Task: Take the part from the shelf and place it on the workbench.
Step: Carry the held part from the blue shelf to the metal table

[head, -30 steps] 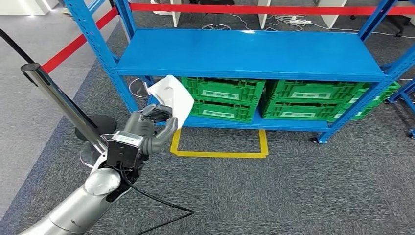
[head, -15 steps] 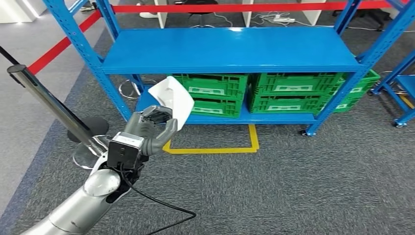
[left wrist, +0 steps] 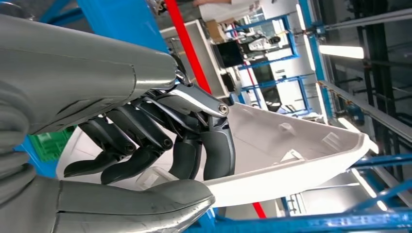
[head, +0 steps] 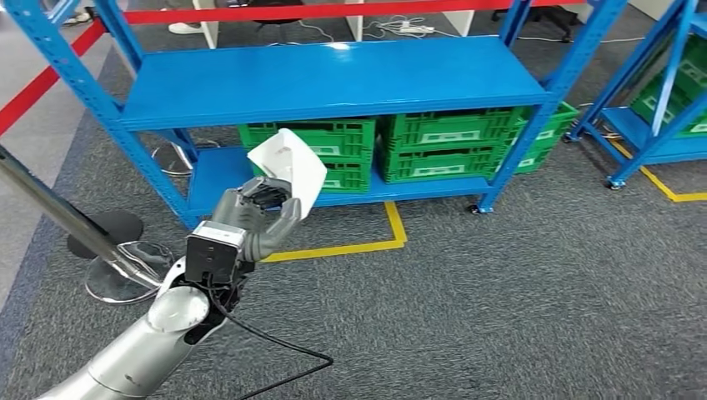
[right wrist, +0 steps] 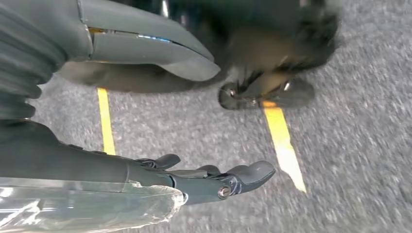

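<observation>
My left hand (head: 254, 218) holds a white moulded plastic part (head: 290, 167) up in front of the blue shelf (head: 333, 79). In the left wrist view the dark fingers (left wrist: 155, 141) curl over the part's (left wrist: 291, 150) rim, with the thumb beneath it. My right hand (right wrist: 204, 177) hangs over the grey carpet with its fingers stretched out and apart, holding nothing.
Green crates (head: 417, 142) fill the shelf's lower level. Yellow floor tape (head: 367, 246) marks a box in front. A barrier post (head: 58, 217) with a round base (head: 125, 271) stands at the left. A second blue rack (head: 659, 92) stands at the right. Open carpet spreads on the right.
The whole view has swung to the right: the shelf has slid left in the picture and a second rack has come in at the right. My left hand keeps its hold on the part.
</observation>
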Motion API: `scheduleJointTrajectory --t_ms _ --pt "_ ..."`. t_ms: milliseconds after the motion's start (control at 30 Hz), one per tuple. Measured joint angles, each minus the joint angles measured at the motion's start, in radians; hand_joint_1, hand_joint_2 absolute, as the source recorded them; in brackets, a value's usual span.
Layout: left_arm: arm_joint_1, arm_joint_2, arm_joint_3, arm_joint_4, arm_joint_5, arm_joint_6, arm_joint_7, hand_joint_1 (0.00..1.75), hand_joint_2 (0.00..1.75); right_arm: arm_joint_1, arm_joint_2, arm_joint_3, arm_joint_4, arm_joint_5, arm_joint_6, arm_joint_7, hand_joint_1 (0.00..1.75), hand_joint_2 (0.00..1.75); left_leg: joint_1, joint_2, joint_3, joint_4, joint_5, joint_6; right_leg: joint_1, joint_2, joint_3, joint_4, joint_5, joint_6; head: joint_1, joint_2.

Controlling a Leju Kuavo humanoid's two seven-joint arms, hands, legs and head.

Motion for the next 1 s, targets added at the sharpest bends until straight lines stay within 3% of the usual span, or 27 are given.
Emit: scheduleJointTrajectory --t_ms 67,133,200,267,300,333,367,433,500,567,633,700,767,833,867,900,933,1000 --pt "-0.001 0.000 0.002 0.000 0.000 0.000 0.000 1.75 1.75 0.000 0.000 0.000 -0.001 0.000 0.001 0.000 0.00 1.75 -0.005 0.018 -0.004 0.003 0.004 -0.009 0.007 -0.011 0.011 -0.031 0.004 -0.012 -0.001 0.000" --pt "-0.002 0.000 0.002 0.000 0.000 0.000 0.000 1.75 1.75 0.003 0.000 0.000 -0.001 0.000 0.001 0.000 0.00 1.75 -0.004 0.028 -0.006 0.007 0.002 -0.018 0.004 0.011 0.003 -0.031 0.013 -0.026 -0.001 0.000" --pt "-0.005 0.000 0.002 0.000 0.002 0.000 0.001 1.75 1.75 0.004 0.000 0.000 -0.001 -0.001 0.001 0.000 0.00 1.75 0.001 -0.006 -0.022 0.047 -0.034 -0.029 0.000 0.030 -0.002 -0.034 0.023 -0.040 -0.003 0.000" --pt "-0.007 0.001 0.004 0.002 0.007 0.000 0.002 1.75 1.75 0.002 0.000 -0.001 -0.001 -0.002 0.002 0.000 0.00 1.75 0.006 -0.053 -0.069 0.165 -0.106 -0.038 -0.003 0.052 -0.011 -0.035 0.032 -0.049 -0.006 0.000" --pt "-0.007 0.002 0.005 0.003 0.012 0.001 0.003 1.75 1.75 0.001 0.000 -0.001 -0.001 -0.002 0.002 -0.001 0.00 1.75 0.008 -0.062 -0.095 0.229 -0.135 -0.040 -0.002 0.064 -0.016 -0.034 0.035 -0.050 -0.006 0.000" --pt "-0.007 0.002 0.006 0.004 0.017 0.002 0.003 1.75 1.75 0.001 0.000 -0.001 -0.001 -0.003 0.002 0.000 0.00 1.75 0.008 -0.066 -0.113 0.275 -0.149 -0.040 -0.002 0.077 -0.020 -0.033 0.038 -0.049 -0.006 0.000" --pt "-0.007 0.002 0.006 0.005 0.023 0.003 0.003 1.75 1.75 0.002 0.000 -0.002 -0.001 -0.004 0.002 0.000 0.00 1.75 0.008 -0.068 -0.113 0.281 -0.140 -0.039 -0.002 0.090 -0.024 -0.032 0.041 -0.048 -0.006 0.000" --pt "-0.008 0.001 0.008 0.005 0.039 0.007 0.003 1.75 1.75 0.004 0.000 -0.003 -0.001 -0.006 0.002 0.000 0.00 1.75 0.009 -0.082 -0.063 0.193 -0.078 -0.033 -0.002 0.117 -0.028 -0.028 0.045 -0.044 -0.006 0.000" --pt "-0.011 -0.001 0.009 0.005 0.060 0.007 0.003 1.75 1.75 0.003 0.001 -0.004 -0.002 -0.010 0.003 0.000 0.00 1.75 0.012 -0.125 -0.002 0.074 -0.032 -0.025 0.000 0.141 -0.035 -0.022 0.047 -0.038 -0.006 0.000" --pt "-0.014 -0.004 0.010 0.004 0.085 0.002 0.003 1.75 1.75 0.004 0.002 -0.005 -0.005 -0.012 0.006 0.004 0.00 1.75 0.013 -0.149 0.017 0.025 -0.030 -0.020 -0.001 0.160 -0.049 -0.017 0.053 -0.026 -0.005 0.000" --pt "-0.017 -0.007 0.009 0.003 0.103 -0.005 0.003 1.75 1.75 0.011 0.002 -0.008 -0.011 -0.011 0.013 0.010 0.00 1.75 0.014 -0.131 0.015 0.017 -0.029 -0.012 -0.005 0.172 -0.063 -0.015 0.058 -0.013 -0.005 0.000" --pt "-0.020 -0.010 0.009 0.001 0.111 -0.007 0.001 1.75 1.75 0.017 0.003 -0.013 -0.017 -0.008 0.017 0.016 0.00 1.75 0.016 -0.108 0.013 0.011 -0.021 -0.001 -0.003 0.139 -0.087 0.023 0.033 -0.004 0.001 0.000" --pt "-0.022 -0.011 0.010 -0.002 0.116 -0.008 -0.002 1.75 1.75 0.017 0.004 -0.017 -0.023 -0.004 0.019 0.018 0.00 1.75 0.015 -0.082 0.010 0.009 -0.018 0.005 -0.002 0.086 -0.141 0.140 -0.031 0.004 0.008 0.000" --pt "-0.019 -0.010 0.011 -0.003 0.117 -0.008 -0.002 1.75 1.75 0.016 0.004 -0.020 -0.027 -0.003 0.019 0.019 0.00 1.75 0.012 -0.053 0.007 0.010 -0.018 0.006 -0.003 0.066 -0.191 0.259 -0.079 0.009 0.009 0.000" --pt "-0.019 -0.010 0.011 -0.003 0.117 -0.008 -0.002 1.75 1.75 0.017 0.004 -0.020 -0.029 -0.002 0.019 0.020 0.00 1.75 0.012 -0.039 0.007 0.010 -0.018 0.007 -0.003 0.063 -0.193 0.274 -0.078 0.010 0.010 0.000" --pt "-0.018 -0.010 0.011 -0.003 0.115 -0.008 -0.004 1.75 1.75 0.018 0.004 -0.021 -0.030 -0.002 0.020 0.021 0.00 1.75 0.011 -0.026 0.007 0.010 -0.018 0.006 -0.003 0.059 -0.174 0.247 -0.059 0.009 0.010 0.000" --pt "-0.019 -0.010 0.011 -0.003 0.111 -0.007 -0.006 1.75 1.75 0.019 0.004 -0.022 -0.032 0.000 0.020 0.021 0.00 1.75 0.011 -0.014 0.007 0.010 -0.018 0.006 -0.003 0.050 -0.136 0.185 -0.028 0.007 0.010 0.000" --pt "-0.020 -0.009 0.013 -0.006 0.096 -0.003 -0.014 1.75 1.75 0.017 0.004 -0.023 -0.035 0.004 0.021 0.021 0.00 1.75 0.006 0.005 0.007 0.012 -0.020 0.002 0.003 0.010 -0.056 0.044 0.015 -0.001 0.010 0.000"
